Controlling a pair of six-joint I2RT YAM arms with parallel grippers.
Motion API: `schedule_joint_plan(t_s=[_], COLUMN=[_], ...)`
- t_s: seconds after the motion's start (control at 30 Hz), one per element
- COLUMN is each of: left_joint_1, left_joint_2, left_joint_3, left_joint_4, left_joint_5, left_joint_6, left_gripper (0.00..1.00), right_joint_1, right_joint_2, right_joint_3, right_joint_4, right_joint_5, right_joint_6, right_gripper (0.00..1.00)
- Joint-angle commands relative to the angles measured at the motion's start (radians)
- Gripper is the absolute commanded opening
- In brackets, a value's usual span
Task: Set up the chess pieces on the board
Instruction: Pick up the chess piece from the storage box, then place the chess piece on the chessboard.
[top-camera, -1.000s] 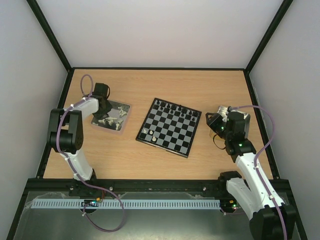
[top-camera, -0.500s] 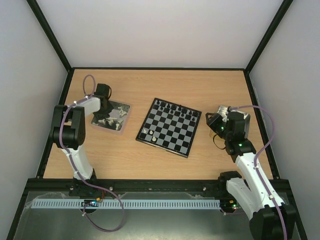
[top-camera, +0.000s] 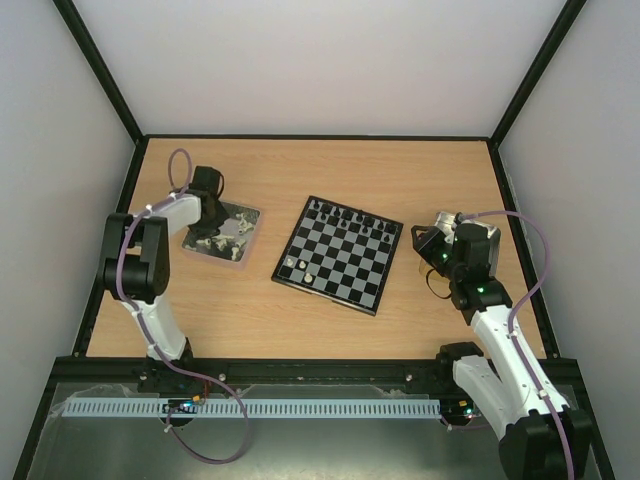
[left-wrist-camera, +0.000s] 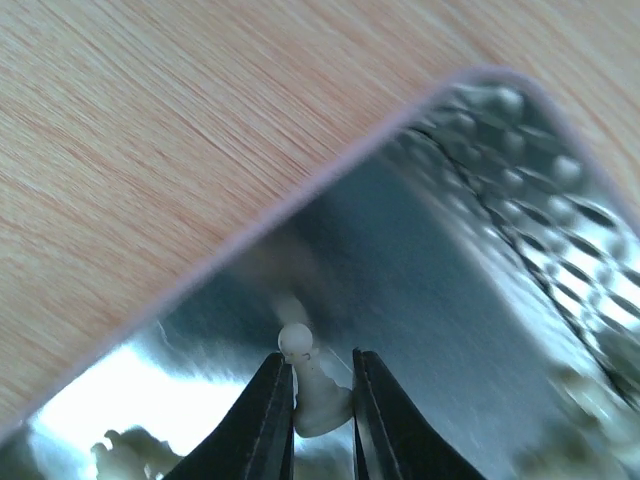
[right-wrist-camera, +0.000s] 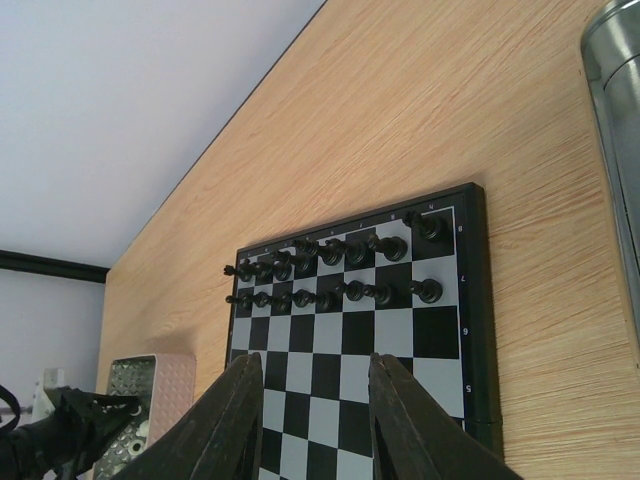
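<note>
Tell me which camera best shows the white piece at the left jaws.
Left wrist: the cream pawn sits large between the left jaws, over the pinkish plastic bin. In the top view the left arm hides it; the right wrist view shows it only tiny.

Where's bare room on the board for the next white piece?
The board is bare across its middle rows, between black pieces packing the far two rows (crowded) and a few white pieces at the near-left corner. Near rows right of those are free.
</note>
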Motion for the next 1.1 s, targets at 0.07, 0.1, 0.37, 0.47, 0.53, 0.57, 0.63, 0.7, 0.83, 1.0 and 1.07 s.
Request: schedule_joint_plan(t_s=[0.07,0.1,0.37,0.47,0.53,0.57,0.63,0.7,0.83,1.0,1.07], left_joint_1=[-0.075,-0.091,-0.218,-0.283,-0.32,-0.332,-0.351,-0.372,-0.42,-0.465,-0.477], left_joint_2=[-0.15,-0.167,-0.289,-0.332,-0.351,-0.359,-0.373,-0.393,-0.432,-0.481,-0.499], left_joint_3=[-0.021,-0.021,-0.022,-0.019,-0.019,-0.02,-0.026,-0.03,-0.026,-0.017,-0.012], left_joint_4=[-0.03,-0.035,-0.022,0.013,0.044,0.061,0.098,0.131,0.175,0.192,0.197], left_joint_5=[0.095,0.12,0.424,0.499,0.558,0.602,0.697,0.775,0.919,1.031,1.072], left_joint_6=[0.061,0.075,0.223,0.277,0.311,0.32,0.337,0.353,0.391,0.447,0.468], left_gripper=[0.14,0.14,0.15,0.15,0.15,0.15,0.15,0.15,0.15,0.15,0.15], right_joint_1=[0.006,0.006,0.021,0.046,0.073,0.089,0.121,0.158,0.217,0.265,0.28], right_joint_2=[0.009,0.014,0.064,0.092,0.122,0.136,0.16,0.18,0.206,0.22,0.226], right_joint_3=[-0.006,-0.003,0.024,0.031,0.037,0.042,0.053,0.07,0.097,0.127,0.146], right_joint_4=[0.026,0.027,0.053,0.099,0.134,0.148,0.17,0.195,0.27,0.373,0.401], right_joint_5=[-0.01,-0.015,-0.099,-0.154,-0.192,-0.208,-0.237,-0.26,-0.312,-0.363,-0.383], right_joint_6=[0.004,0.003,0.0,0.012,0.024,0.028,0.035,0.04,0.077,0.153,0.179], right_gripper=[0.29,0.3,0.3,0.3,0.3,0.3,0.3,0.31,0.36,0.41,0.42])
